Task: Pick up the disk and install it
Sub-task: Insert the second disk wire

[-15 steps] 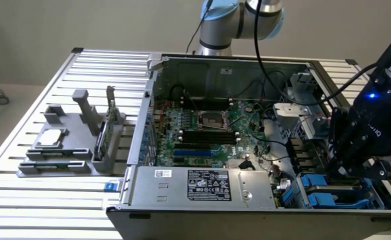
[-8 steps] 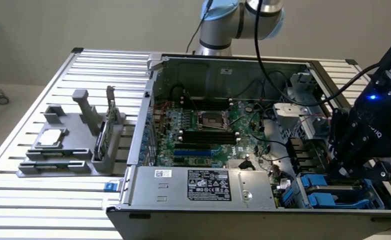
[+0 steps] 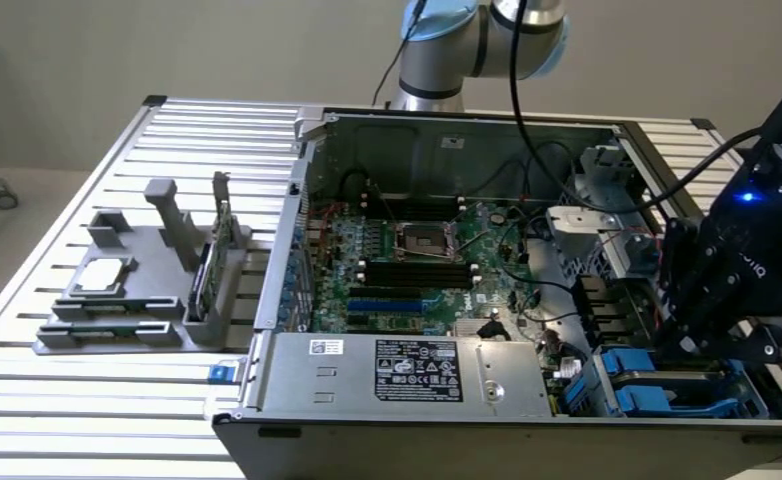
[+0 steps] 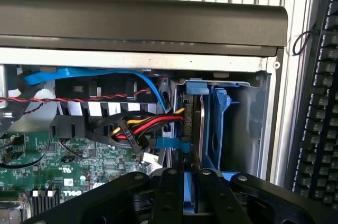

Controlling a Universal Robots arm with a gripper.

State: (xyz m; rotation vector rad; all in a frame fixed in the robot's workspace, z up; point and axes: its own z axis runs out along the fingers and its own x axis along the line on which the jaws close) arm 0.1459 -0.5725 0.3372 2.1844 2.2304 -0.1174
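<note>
Disk (image 4: 191,145) stands on edge in my narrow-set gripper (image 4: 185,192), apparently entering the blue bay (image 4: 232,123) toward twelve o'clock; I keep it square to the rails.

- Lab or test bench: slatted aluminium table (image 3: 44,340), open computer case (image 3: 498,300) with bare motherboard (image 3: 405,270)
- Grey parts fixture (image 3: 138,290), keyboard (image 4: 319,129) beside case

The disk (image 4: 194,129) is mostly hidden inside its bay; the pincer (image 4: 185,189) fingertips show at the wrist view's lower middle.
</note>
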